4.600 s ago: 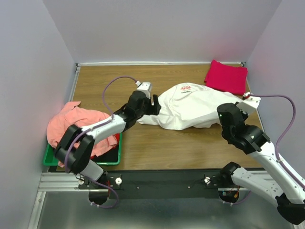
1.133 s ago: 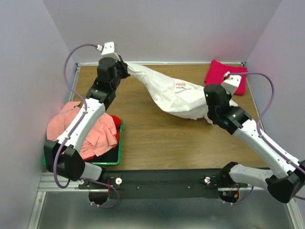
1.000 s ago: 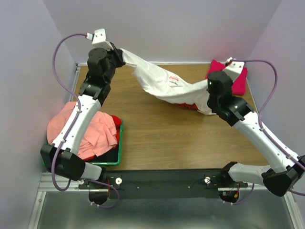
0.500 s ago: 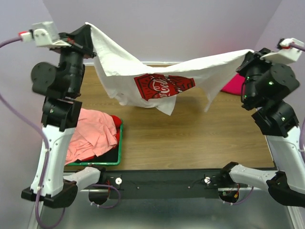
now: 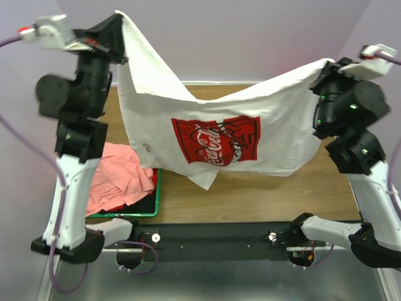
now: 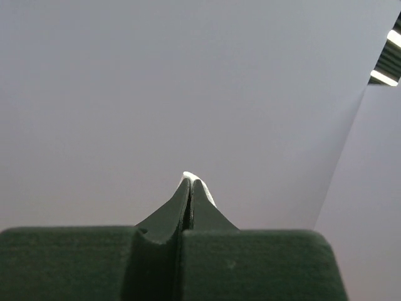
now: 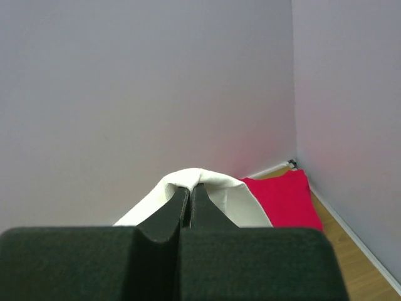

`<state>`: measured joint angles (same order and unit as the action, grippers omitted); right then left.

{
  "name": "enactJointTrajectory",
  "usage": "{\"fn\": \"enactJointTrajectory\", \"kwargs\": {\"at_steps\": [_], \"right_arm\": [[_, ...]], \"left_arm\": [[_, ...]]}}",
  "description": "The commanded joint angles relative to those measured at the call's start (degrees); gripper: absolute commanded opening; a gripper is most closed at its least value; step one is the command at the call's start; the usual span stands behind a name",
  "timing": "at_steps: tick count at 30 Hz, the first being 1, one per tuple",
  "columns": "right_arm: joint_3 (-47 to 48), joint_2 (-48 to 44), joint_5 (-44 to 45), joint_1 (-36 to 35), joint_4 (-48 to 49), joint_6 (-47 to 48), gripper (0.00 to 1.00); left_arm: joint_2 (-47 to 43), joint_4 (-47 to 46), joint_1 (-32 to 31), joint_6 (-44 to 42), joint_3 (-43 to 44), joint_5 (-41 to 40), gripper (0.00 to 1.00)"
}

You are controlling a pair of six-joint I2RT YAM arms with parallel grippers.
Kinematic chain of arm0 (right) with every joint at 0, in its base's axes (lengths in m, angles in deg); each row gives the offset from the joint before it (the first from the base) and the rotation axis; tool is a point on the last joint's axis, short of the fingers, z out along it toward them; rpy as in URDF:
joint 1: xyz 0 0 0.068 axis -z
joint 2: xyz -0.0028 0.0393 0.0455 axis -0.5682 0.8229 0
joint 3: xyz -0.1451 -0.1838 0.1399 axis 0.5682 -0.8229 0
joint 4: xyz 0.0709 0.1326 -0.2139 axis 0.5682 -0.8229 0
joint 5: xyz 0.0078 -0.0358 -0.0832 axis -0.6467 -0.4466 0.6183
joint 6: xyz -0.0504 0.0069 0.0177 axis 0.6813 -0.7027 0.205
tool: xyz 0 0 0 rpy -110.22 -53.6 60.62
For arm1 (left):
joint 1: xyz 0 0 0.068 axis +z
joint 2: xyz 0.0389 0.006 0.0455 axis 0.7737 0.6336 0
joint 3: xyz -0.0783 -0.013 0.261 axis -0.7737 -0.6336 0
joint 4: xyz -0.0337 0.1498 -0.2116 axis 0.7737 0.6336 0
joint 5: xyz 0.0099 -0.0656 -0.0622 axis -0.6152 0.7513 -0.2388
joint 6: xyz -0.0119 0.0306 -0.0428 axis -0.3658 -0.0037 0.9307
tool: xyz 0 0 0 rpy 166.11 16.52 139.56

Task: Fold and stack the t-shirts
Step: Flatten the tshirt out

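**While hanging mid-air, white tee is being spread for folding**

Because both arms are holding it high over the surface (image 5: 250, 194), the white t-shirt (image 5: 219, 119) is hanging open, probably to flatten it. Salmon-pink tee (image 5: 119, 175) is lying over the green bin (image 5: 155, 194). Magenta-red tee (image 7: 282, 197) is sitting by the far right wall. Left end effector (image 6: 190, 185) and right end effector (image 7: 190, 188) are each clamping a shirt edge.

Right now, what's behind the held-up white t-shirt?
From above, the white t-shirt hides much of the table. Right wrist view shows a magenta-red t-shirt in the far corner; anything else is covered.
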<state>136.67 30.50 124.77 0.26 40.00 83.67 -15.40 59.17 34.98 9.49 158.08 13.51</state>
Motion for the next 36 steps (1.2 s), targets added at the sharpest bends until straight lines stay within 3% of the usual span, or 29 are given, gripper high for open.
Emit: {"fn": "enactJointTrajectory", "kwargs": {"at_steps": [1,8,13,25,36], "right_arm": [[-5.04,5.7,3.81,1.75,7.45,4.02,0.0],[-5.15,13.69,-4.0,12.12,9.83,-1.6,0.01],[-2.25,15.29,-5.76,14.07,9.83,-0.99,0.01],[-3.56,-1.93,-11.83,14.15,9.66,-0.38,0.0],[-0.14,-9.94,-13.58,14.07,8.52,2.71,0.0]], "left_arm": [[8.89,1.72,0.32,0.29,-0.35,2.81,0.0],[22.16,0.22,0.32,0.03,7.2,5.97,0.0],[22.71,-0.13,0.32,0.73,13.0,9.57,0.0],[1.62,-3.47,0.24,-2.78,4.58,15.19,0.0],[-4.54,-2.06,0.24,-2.26,14.41,21.35,0.0]]}}
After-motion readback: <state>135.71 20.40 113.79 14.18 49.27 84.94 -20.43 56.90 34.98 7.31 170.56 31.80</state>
